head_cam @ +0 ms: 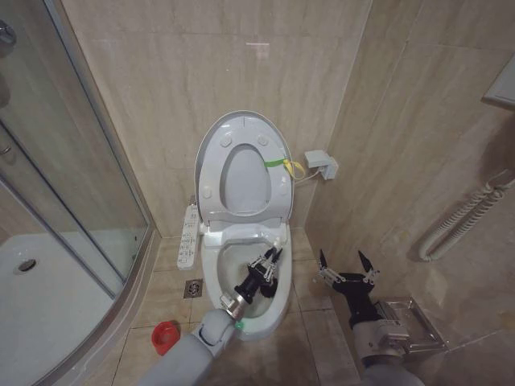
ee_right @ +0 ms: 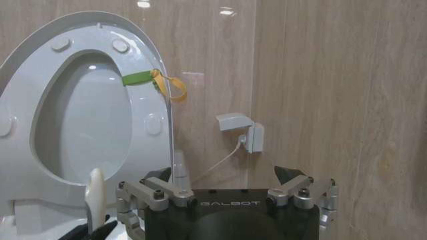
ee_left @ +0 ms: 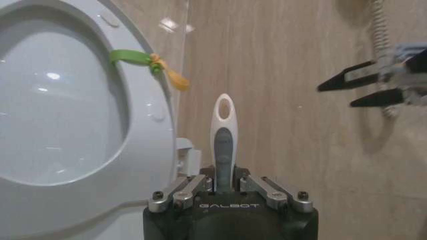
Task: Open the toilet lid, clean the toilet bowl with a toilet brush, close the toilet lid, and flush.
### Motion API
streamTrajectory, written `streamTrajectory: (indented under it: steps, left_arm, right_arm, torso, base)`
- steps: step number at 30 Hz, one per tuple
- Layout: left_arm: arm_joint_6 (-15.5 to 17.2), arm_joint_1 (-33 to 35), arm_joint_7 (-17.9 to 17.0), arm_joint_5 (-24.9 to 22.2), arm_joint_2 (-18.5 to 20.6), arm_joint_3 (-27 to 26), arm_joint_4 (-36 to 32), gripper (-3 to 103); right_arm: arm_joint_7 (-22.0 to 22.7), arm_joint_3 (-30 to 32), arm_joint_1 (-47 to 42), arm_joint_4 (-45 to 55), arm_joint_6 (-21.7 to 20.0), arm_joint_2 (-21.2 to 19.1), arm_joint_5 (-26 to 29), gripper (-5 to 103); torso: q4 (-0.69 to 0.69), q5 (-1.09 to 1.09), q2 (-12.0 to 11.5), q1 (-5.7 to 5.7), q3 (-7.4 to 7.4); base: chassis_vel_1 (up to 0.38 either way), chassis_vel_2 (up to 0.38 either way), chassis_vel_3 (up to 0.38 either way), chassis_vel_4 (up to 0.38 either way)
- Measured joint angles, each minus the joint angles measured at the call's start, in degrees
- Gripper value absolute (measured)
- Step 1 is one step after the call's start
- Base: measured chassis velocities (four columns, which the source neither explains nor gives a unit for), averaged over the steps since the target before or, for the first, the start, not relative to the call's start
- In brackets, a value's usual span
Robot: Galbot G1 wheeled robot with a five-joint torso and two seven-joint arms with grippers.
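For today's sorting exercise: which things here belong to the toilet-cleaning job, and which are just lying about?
Job:
large white oval plastic toilet lid, raised
white ceramic toilet bowl
slim white toilet brush, in left gripper
small red cup holder

Lying about:
long white button panel
white wall box
glass shower door

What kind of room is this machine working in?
Most likely a small home bathroom: a white ceramic floor toilet with its oval plastic lid raised, a curved glass shower enclosure beside it, and beige tiled walls.
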Motion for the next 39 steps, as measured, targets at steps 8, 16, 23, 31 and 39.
streamTrajectory:
  steps: [8,16,23,31,39]
  left_arm:
    - [-1.0,-0.67,0.5,-0.14,-0.38,-1.36,7.21,18]
    - [-2.1,-1.91,1.22,-0.64,-0.6,-2.94,11.36,18]
    - [-0.13,-1.19,-0.23,-0.42,-0.62,-1.41,3.56,18]
    - [0.64,0.11,-0.65,-0.34,-0.27,-0.17,1.29,18]
    - [-2.04,-2.48,1.12,0.96,-0.93,-4.94,14.99,18]
  right_arm:
    - [0.0,0.0,0.0,0.0,0.0,0.0,0.0,100]
    - [0.0,0.0,0.0,0.0,0.0,0.0,0.0,100]
    - [0.0,0.0,0.0,0.0,0.0,0.0,0.0,100]
    - [0.0,0.0,0.0,0.0,0.0,0.0,0.0,100]
    - [0.0,0.0,0.0,0.0,0.0,0.0,0.0,100]
  torso:
    - [0.0,-0.01,0.0,-0.01,0.0]
    - [0.0,-0.01,0.0,0.0,0.0]
    - [-0.01,-0.01,0.0,0.0,0.0]
    - [0.0,0.0,0.0,0.0,0.0]
    - [-0.01,-0.01,0.0,0.0,0.0]
  base:
    - [0.0,0.0,0.0,0.0]
    - [0.0,0.0,0.0,0.0]
    - [0.0,0.0,0.0,0.0]
    - [0.0,0.0,0.0,0.0]
    - [0.0,0.0,0.0,0.0]
